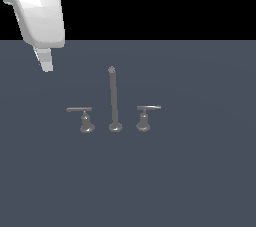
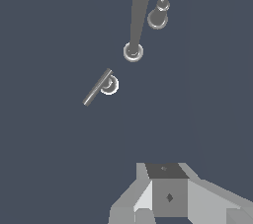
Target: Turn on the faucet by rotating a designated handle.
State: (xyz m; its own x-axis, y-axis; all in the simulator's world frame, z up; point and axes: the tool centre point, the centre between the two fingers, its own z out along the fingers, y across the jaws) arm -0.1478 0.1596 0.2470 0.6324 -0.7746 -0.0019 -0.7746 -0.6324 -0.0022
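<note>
Hand: the hand (image 1: 46, 63) hung high over the tabletop (image 1: 200, 181), at the exterior view's upper left; whether its fingers were open or closed could not be told in either view, and it held nothing.
Faucet: the faucet (image 1: 114, 101) stood near the middle of the tabletop, a tall thin spout post between two short levers.
Handle: the handle (image 1: 80, 109) was the lever on the exterior view's left, its flared base resting on the tabletop, well apart from the hand.
Key relation: the handle lay below the hand and toward the exterior view's right; it was the nearer of the two levers.
Long axis: its flat bar ran level, pointing away from the post.
Twin lever: the other lever (image 1: 148, 107) had a lighter, bright-tipped bar.
Materials: dull grey metal, smooth; the tabletop was flat, plain slate-blue.
Wrist view: the handle (image 2: 97, 87) showed as a dark diagonal bar over a round base.
</note>
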